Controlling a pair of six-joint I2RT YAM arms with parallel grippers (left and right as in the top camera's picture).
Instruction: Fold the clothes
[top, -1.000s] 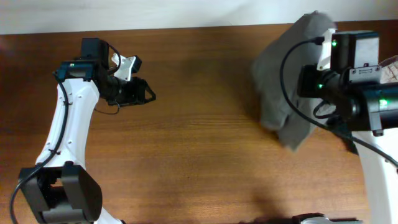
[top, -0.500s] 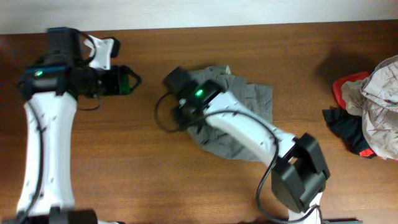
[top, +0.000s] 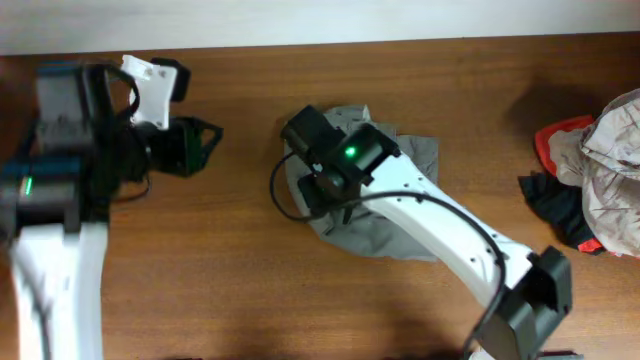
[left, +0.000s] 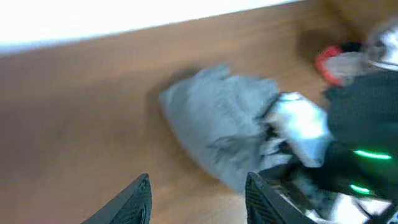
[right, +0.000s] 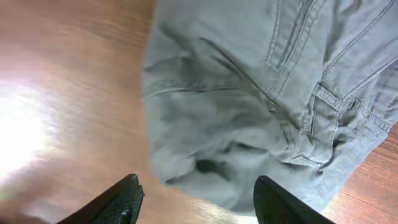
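Near the left edge of the brown wooden bench (top: 230, 290), the left gripper (top: 205, 146) is held with fingers spread, empty. Mid-bench, toward the far edge, the crumpled grey fabric garment (top: 410, 158) is spread, and the right gripper (right: 202, 205) is held above it, fingers parted around nothing. A heap of red, dark and beige clothes (top: 590, 170) is seen at the right edge.

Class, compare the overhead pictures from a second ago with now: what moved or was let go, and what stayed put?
The gray garment went from the far right of the table to its middle, under the right arm. The right fingers now hang open above it, so the cloth is let go. The left fingers stayed open at the left, off the cloth; the clothes pile at the right has not moved.
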